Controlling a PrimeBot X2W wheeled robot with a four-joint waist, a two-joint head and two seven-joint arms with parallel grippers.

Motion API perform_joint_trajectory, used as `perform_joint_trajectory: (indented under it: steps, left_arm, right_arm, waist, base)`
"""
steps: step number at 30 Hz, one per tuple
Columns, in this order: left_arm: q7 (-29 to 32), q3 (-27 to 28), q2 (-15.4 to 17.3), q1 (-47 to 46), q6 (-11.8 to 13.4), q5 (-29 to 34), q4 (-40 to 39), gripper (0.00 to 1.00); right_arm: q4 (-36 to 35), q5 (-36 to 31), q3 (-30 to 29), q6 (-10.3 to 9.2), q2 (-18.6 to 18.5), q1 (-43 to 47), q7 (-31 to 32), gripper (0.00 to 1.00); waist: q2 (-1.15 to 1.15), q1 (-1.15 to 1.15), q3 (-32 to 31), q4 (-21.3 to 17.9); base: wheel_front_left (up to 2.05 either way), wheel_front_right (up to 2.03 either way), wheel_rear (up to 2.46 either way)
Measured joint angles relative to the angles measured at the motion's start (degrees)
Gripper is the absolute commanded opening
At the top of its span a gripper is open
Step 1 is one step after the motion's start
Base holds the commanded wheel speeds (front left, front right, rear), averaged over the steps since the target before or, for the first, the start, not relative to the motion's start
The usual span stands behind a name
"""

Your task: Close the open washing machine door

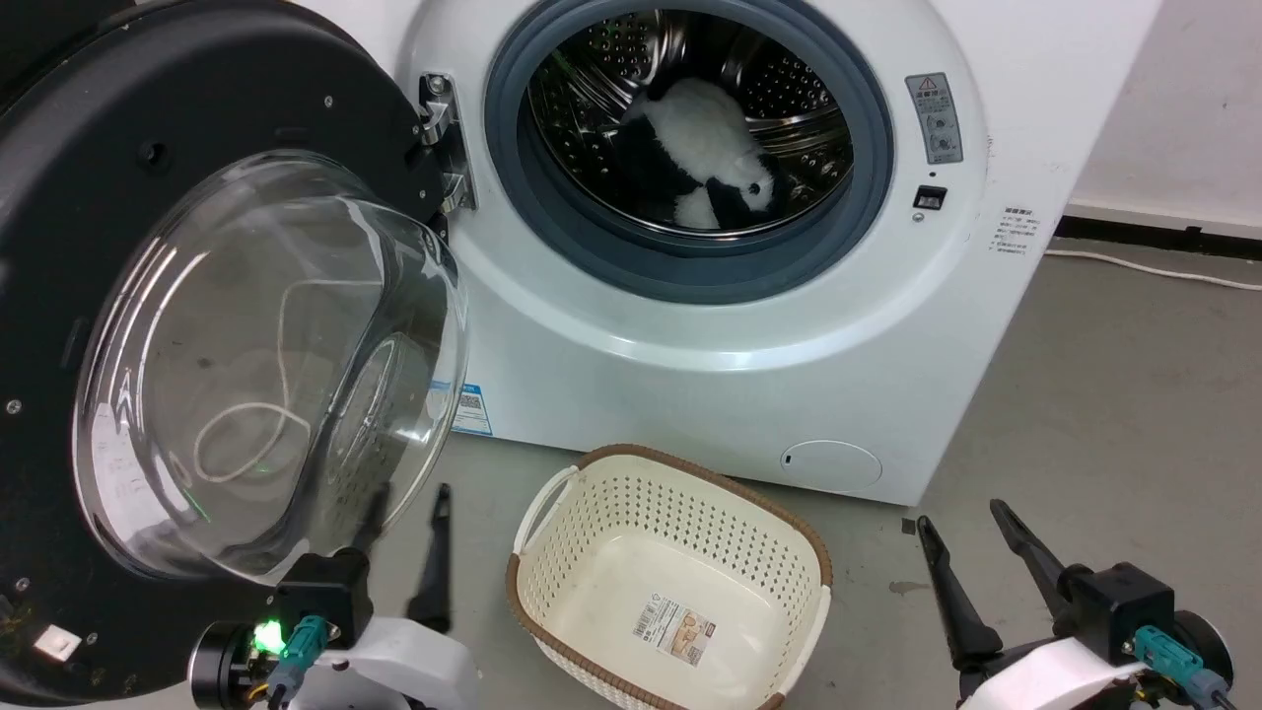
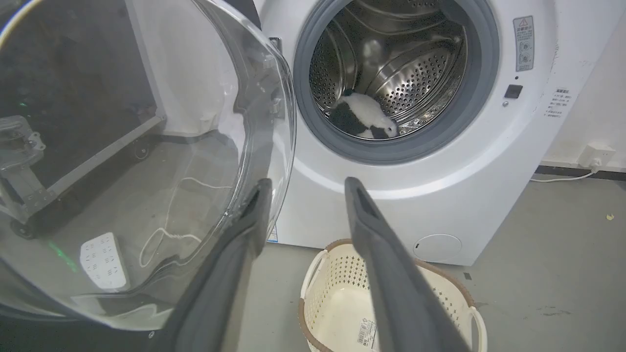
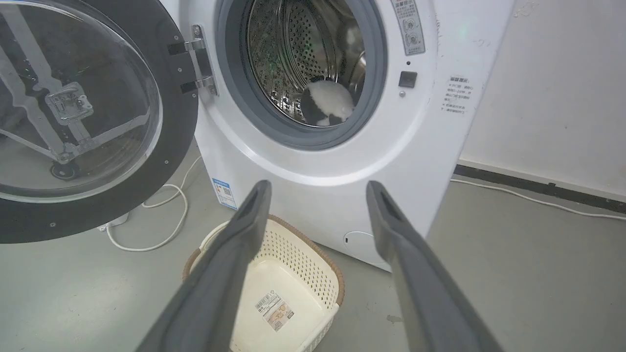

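The washing machine door (image 1: 197, 89) stands swung wide open on its left hinge, its black rim and bulging glass bowl (image 1: 266, 365) facing me. In the left wrist view the glass of the door (image 2: 146, 146) is close at the left, and in the right wrist view the door (image 3: 181, 122) hangs at the upper left. My left gripper (image 1: 409, 508) is open low beside the bowl's lower right edge, one finger seen through the glass. Its fingers spread wide, so the left gripper (image 2: 308, 183) holds nothing. My right gripper (image 1: 961, 515) is open at the lower right; the right gripper (image 3: 319, 185) is empty.
The white washing machine (image 1: 690, 375) has its drum open with a black and white plush toy (image 1: 700, 148) inside. A cream laundry basket (image 1: 690, 463) sits on the floor in front, between my arms. A white cable (image 3: 166, 234) lies on the floor under the door.
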Motion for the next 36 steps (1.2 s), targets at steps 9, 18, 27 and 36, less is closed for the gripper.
perform_joint_trajectory:
  steps: [9, 18, 27, 36]
  left_arm:
    - [-1.1, 0.9, 0.0, 0.0, 0.0, -2.1, -7.3, 0.0]
    - [-2.5, 12.3, -0.1, -3.9, 3.8, -7.4, -19.8, 0.0]
    - [-3.8, 33.8, 0.0, -11.8, 1.6, -14.2, -14.7, 0.0]
    - [2.2, 35.0, 6.0, -14.7, 0.0, -16.8, 3.9, 0.0]
  right_arm:
    - [0.5, 1.4, 0.1, 0.0, 0.0, 0.3, -1.0, 1.0]
    - [1.2, 3.2, 0.0, 0.0, 0.0, 1.1, -2.4, 1.0]
    - [1.8, 4.7, -0.4, 0.0, 0.0, 2.2, -3.7, 1.0]
    - [1.7, 4.4, -1.1, 0.0, 0.0, 2.1, -4.8, 1.0]
  waist:
    - [0.0, 0.0, -0.2, 0.8]
    - [0.0, 0.0, -0.5, 3.9]
    - [0.0, 0.0, -0.3, 8.6]
    - [0.0, 0.0, 3.5, 11.4]
  base:
    - [0.0, 0.0, 0.0]
    - [0.0, 0.0, 0.0]
    - [0.0, 0.0, 0.0]
    - [0.0, 0.0, 0.0]
